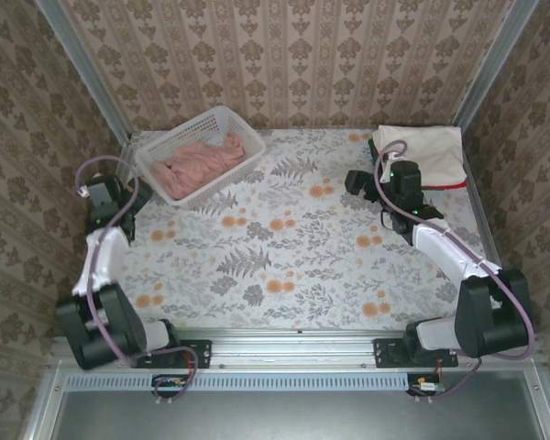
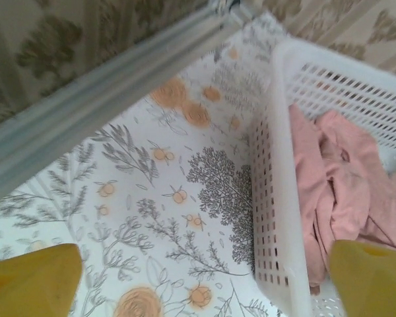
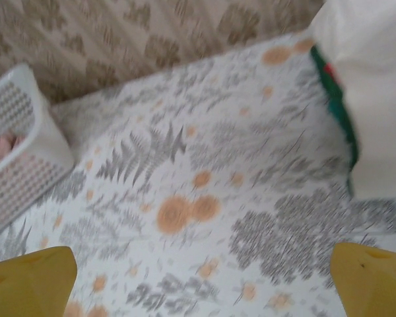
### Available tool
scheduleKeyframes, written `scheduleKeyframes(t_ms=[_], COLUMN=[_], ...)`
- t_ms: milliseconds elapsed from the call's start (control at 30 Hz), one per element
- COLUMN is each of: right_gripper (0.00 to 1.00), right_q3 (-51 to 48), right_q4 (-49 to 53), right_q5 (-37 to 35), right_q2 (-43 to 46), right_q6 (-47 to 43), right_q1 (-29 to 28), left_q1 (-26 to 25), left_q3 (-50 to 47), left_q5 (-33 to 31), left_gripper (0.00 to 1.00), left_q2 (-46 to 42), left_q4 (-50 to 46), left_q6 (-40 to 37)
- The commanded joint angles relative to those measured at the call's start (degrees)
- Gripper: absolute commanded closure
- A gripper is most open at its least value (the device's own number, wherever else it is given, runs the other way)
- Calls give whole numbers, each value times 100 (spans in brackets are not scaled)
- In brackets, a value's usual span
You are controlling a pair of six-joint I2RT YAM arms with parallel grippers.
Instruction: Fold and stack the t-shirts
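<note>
Bolted to the rail along the near edge of the table (image 1: 284, 266), both arm bases are seen from above. The left arm is stretched along the left edge, and the left gripper (image 1: 136, 196) is held just beside the near left end of the white lattice basket (image 1: 198, 122). A crumpled pink tee (image 1: 202, 160) is contained in that basket, which is set at an angle in the far left corner. The right arm is reached up the right side, with the right gripper (image 1: 357, 181) turned left, just beside a folded stack in the far right corner. A cream tee (image 1: 423, 148) is laid on top of that stack, and a red tee (image 1: 455, 185) is shown as a thin edge beneath it. The middle of the floral tabletop is left bare between the arms.

Through the left wrist camera, the yellow fingers (image 2: 33, 281) of the left gripper (image 2: 203, 277) are seen spread wide, with nothing grasped. The basket wall (image 2: 277, 198) is interposed between them and the pink tee (image 2: 343, 178). An aluminium frame post (image 2: 119, 92) is crossed diagonally behind.

Through the right wrist camera, the right gripper (image 3: 201, 281) is likewise seen parted and empty above the tabletop. The cream tee (image 3: 376, 79) is found at the right, with a green tee (image 3: 336, 99) edging out below it. The basket (image 3: 20, 152) is set far left, some pink tee (image 3: 0, 148) showing inside.
</note>
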State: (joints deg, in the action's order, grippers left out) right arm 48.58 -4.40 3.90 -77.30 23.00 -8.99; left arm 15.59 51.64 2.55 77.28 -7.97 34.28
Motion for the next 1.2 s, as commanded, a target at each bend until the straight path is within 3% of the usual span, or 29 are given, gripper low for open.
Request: scheduleKeyframes(t_ms=[0, 167, 333, 633, 933, 1000, 1133, 1167], right_gripper=[0, 0, 0, 0, 0, 0, 0, 0], right_q3=[157, 161, 149, 440, 612, 638, 580, 545], right_q4=[465, 466, 365, 312, 248, 239, 363, 383], right_q5=[26, 205, 392, 643, 673, 716, 683, 646], right_q2=[-59, -207, -491, -830, -1101, -1139, -1058, -1019], right_q6=[184, 233, 304, 402, 582, 617, 599, 589], right_q1=[-95, -184, -290, -493, -709, -742, -769, -762], left_q1=[45, -106, -453, -601, -1051, -1200, -1598, -1730], left_q3=[551, 1419, 1585, 1887, 737, 596, 842, 1014], left_q5=[882, 1333, 990, 1320, 1576, 1463, 610, 261], left_gripper=[15, 28, 35, 67, 69, 61, 55, 49], left_q2=[667, 1730, 1912, 2223, 1203, 949, 279, 166], left_q4=[-192, -443, -743, -1028, -896, -1089, -1826, -2057], left_q6=[197, 42, -203, -312, 96, 137, -607, -925])
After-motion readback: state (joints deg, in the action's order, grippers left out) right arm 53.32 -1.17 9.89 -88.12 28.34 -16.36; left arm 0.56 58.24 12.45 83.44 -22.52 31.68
